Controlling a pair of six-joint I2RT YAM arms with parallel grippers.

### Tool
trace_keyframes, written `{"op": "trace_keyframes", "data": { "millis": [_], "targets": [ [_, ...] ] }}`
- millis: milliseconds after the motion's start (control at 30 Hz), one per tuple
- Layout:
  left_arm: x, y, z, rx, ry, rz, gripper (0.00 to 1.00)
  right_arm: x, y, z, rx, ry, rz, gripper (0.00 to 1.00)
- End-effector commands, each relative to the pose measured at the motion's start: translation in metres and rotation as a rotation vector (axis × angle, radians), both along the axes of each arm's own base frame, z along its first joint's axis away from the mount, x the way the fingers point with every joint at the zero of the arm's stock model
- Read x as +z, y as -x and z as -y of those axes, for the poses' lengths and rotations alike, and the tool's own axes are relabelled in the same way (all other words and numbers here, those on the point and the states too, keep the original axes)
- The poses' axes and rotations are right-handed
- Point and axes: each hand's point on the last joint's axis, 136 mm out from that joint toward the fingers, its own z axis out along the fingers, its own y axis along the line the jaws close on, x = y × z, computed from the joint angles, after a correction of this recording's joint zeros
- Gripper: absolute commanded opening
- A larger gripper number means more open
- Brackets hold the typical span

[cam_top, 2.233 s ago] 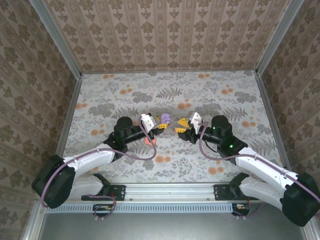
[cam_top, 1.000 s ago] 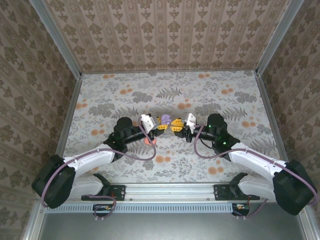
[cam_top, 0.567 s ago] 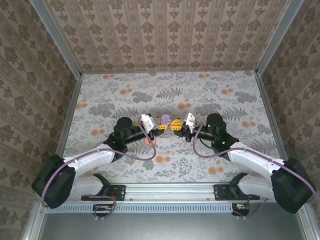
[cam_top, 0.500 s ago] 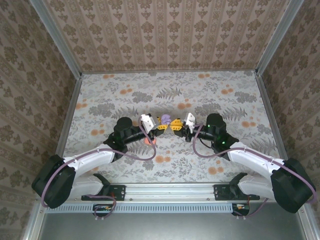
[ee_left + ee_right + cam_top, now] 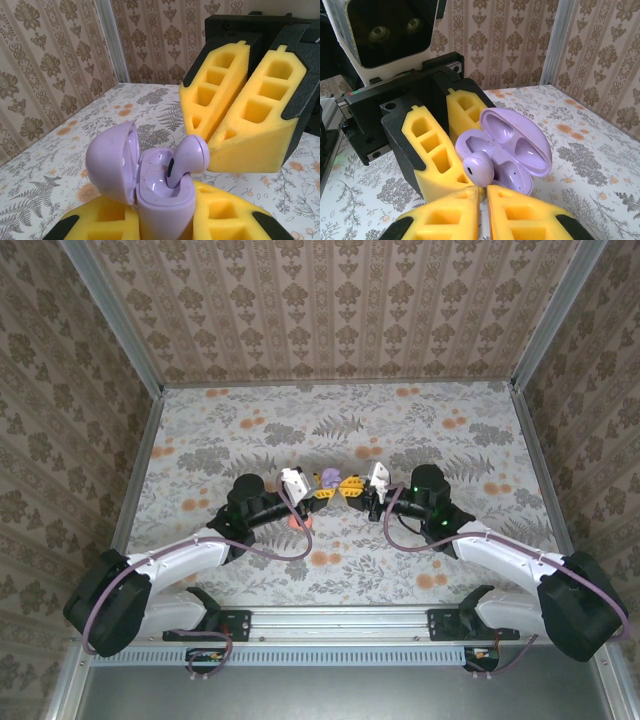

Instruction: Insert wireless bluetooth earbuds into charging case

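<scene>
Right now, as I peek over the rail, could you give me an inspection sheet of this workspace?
Surface: table, floral print, flat.
Job's things: lilac charging case, lid open; earbud stem-down in it.
Clutter: small coral item, partly under the left arm.
Grippers: left gripper, jaws shut on the charging case; right gripper, jaws shut, tips at the earbud.
Cables: purple cables along both arms.
Surroundings: patterned walls on three sides.

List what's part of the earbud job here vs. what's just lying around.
In the job:
- purple charging case, lid open, clamped in the left gripper
- purple earbud, partly seated in the case
- right gripper, shut, tips at the earbud

Lying about:
- small coral-pink item on the floral table, partly hidden under the left arm; can't tell what it is
</scene>
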Motion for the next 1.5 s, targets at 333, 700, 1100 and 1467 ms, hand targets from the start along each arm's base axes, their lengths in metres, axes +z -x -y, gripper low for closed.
{"op": "trace_keyframes", "data": {
  "millis": [333,700,1100,1467],
  "targets": [
    [0.01,-0.002,0.002,-0.007,0.027,0.018,0.15,0.022,-0.001,-0.006,0.031,-0.05,0.03,0.13],
    [0.008,-0.004,0.003,0.0,0.021,0.007,0.15,0.023,0.003,-0.01,0.062,-0.051,0.034,0.13],
    [0.006,-0.005,0.003,0.003,0.019,0.004,0.15,0.025,0.003,-0.013,0.072,-0.052,0.035,0.13],
    [0.007,-0.005,0.003,0.005,0.02,0.003,0.14,0.024,0.002,-0.017,0.081,-0.05,0.03,0.13]
  ]
}}
